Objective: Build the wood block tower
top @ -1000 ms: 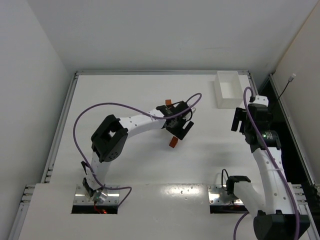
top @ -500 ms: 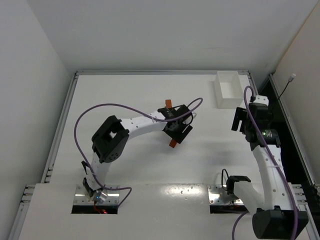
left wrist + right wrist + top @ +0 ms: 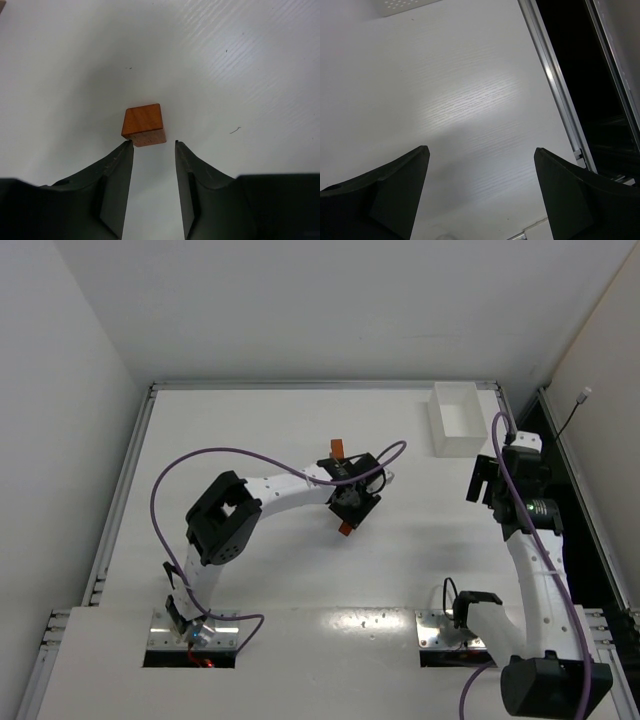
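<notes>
Left wrist view gives me the clearest look at the task piece: one reddish-brown wood block point(image 3: 144, 124) lies flat on the white table point(image 3: 250, 60), its grain showing on the top face. It sits just past the tips of my left gripper point(image 3: 153, 142). The two dark fingers point(image 3: 117, 185) stand parted with a clear gap between them, and nothing is held. The block is not between the fingers but beyond them, and the left fingertip comes right up to its near lower corner. I cannot tell whether the two touch.

From the top external view, that block lies near the middle of the table, just on the near side of the left arm's wrist. A second orange piece point(image 3: 337, 448) stands on the far side of the same wrist, apart from the first block. I cannot make out its shape from here. A purple cable point(image 3: 230, 450) loops above the left arm.

Further out, the white tray point(image 3: 460, 446) sits at the far right corner of the table. My right gripper point(image 3: 480, 150) hangs over bare table near the right edge, its fingers spread wide with nothing between them. The metal rail point(image 3: 555, 85) of the table's side runs past it.
</notes>
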`<action>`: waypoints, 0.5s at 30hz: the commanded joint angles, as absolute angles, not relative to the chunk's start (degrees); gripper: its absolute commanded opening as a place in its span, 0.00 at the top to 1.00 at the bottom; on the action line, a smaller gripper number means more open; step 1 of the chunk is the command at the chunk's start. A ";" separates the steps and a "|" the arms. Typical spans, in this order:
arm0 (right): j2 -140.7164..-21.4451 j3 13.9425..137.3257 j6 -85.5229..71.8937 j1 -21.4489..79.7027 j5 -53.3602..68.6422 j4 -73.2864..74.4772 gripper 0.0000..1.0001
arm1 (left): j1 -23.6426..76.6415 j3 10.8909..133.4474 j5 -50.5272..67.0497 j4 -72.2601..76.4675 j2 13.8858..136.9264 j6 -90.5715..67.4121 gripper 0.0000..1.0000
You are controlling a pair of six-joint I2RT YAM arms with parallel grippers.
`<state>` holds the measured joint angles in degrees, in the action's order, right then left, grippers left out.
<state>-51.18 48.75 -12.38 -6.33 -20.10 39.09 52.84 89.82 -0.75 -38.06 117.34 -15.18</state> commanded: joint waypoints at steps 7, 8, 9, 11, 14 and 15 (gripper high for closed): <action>-50.10 48.69 -12.04 -6.77 -18.55 37.97 0.18 | 53.61 89.03 1.49 -36.47 118.12 -14.24 0.76; -50.10 48.69 -12.04 -6.77 -18.54 37.97 0.18 | 53.61 88.51 1.49 -36.47 118.12 -14.24 0.76; -50.10 48.69 -12.04 -6.77 -18.54 37.97 0.18 | 53.61 88.51 1.49 -36.47 118.12 -14.24 0.76; -50.10 48.69 -12.57 -6.77 -18.54 37.97 0.18 | 53.61 88.51 1.49 -36.47 118.12 -14.24 0.76; -50.10 48.69 -12.57 -6.77 -18.02 37.97 0.18 | 53.61 88.51 0.71 -36.47 118.12 -14.24 0.61; -50.10 48.69 -12.57 -6.77 -18.02 37.97 0.18 | 53.61 88.51 0.09 -36.47 118.12 -14.24 0.56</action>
<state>-50.96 48.75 -12.40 -6.57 -18.79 39.07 52.84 88.64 0.78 -37.39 117.45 -14.02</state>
